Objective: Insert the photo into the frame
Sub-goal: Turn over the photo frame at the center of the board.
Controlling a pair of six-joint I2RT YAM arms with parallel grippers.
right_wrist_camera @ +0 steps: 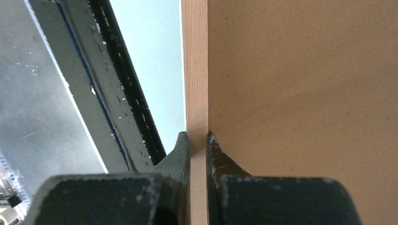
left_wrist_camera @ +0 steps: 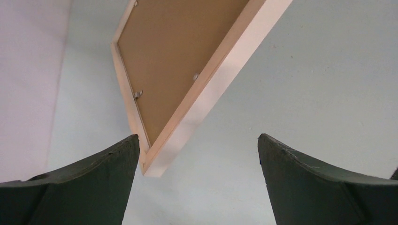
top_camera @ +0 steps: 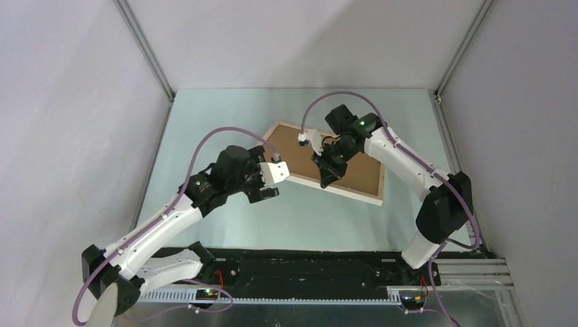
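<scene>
No photo shows yet: the right hand (right_wrist_camera: 197, 138) is clamped on the near rail of the rectangular white-and-pale-wood picture frame (top_camera: 354, 195) held back-up above the pale green surface (top_camera: 218, 122), the left hand (left_wrist_camera: 199, 147) spread wide beside its corner, likely next to free the flat brown backing board (top_camera: 361, 167).

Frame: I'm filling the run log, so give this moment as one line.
frame back-up, board showing | right tool shut on its edge | left tool open, empty, by its corner | photo unseen
</scene>
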